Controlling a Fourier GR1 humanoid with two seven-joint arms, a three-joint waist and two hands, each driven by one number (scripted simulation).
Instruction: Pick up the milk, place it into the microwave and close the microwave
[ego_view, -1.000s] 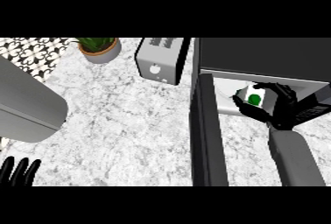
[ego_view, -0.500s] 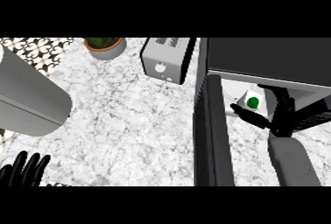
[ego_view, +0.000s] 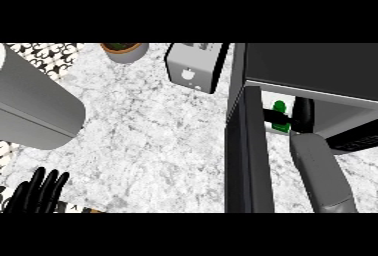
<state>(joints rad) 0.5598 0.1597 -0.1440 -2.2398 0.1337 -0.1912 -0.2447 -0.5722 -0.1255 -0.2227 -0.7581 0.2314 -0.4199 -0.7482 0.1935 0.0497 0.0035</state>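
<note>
Currently: milk (ego_view: 280, 107) sits just inside the mouth of the microwave (ego_view: 310, 70), close behind the open door (ego_view: 247, 160). The right hand (ego_view: 301, 116) has let go of it and is pushing it in, and a dark finger crosses the carton's green face. Cannot tell whether the carton's base touches the microwave floor. The left hand (ego_view: 40, 192) is well to the left of the microwave, low over the counter (ego_view: 162, 140), fingers straight and upward, holding nothing; resting. Risks, as judgement: (1) pushing too hard could tip the carton. (2) The carton is near the microwave's front edge, so if it goes no deeper the closing door may strike it. (3) The right forearm (ego_view: 321, 175) runs through the microwave's opening beside the door. A careless withdrawal could drag the carton out, and a door swung too soon would catch the arm.
</note>
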